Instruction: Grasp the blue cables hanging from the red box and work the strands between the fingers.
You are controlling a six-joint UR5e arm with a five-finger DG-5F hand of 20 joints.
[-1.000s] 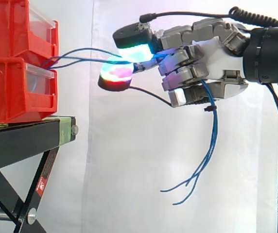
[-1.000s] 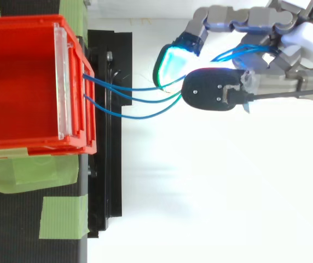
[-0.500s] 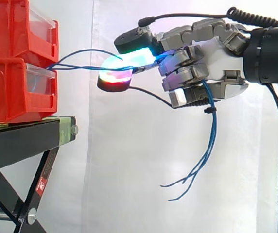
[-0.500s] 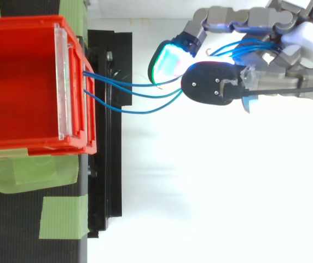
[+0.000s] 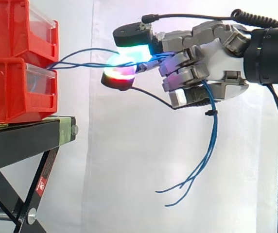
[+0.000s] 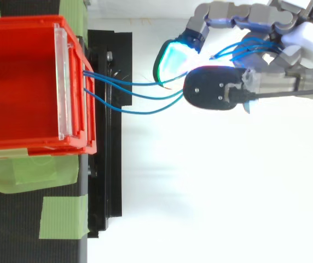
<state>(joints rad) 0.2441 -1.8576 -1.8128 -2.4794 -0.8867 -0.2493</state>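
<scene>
Hand [image 5: 212,63] is shut on the blue cables [image 5: 80,64]: glowing pads [image 5: 134,51] pinch the strands from above & below, other fingers curl round them nr the palm, and the loose ends hang free below the hand. From the pinch the strands run near-level, w/ slight slack, to the red box [image 5: 8,92] on the black stand [image 5: 22,141], so the grasp looks done; what's left, prob., is rolling the strands between the fingers. No readable writing: a small red label [image 5: 41,184] on the stand leg is too small to tell, and the green tape [image 6: 58,216] looks blank.
</scene>
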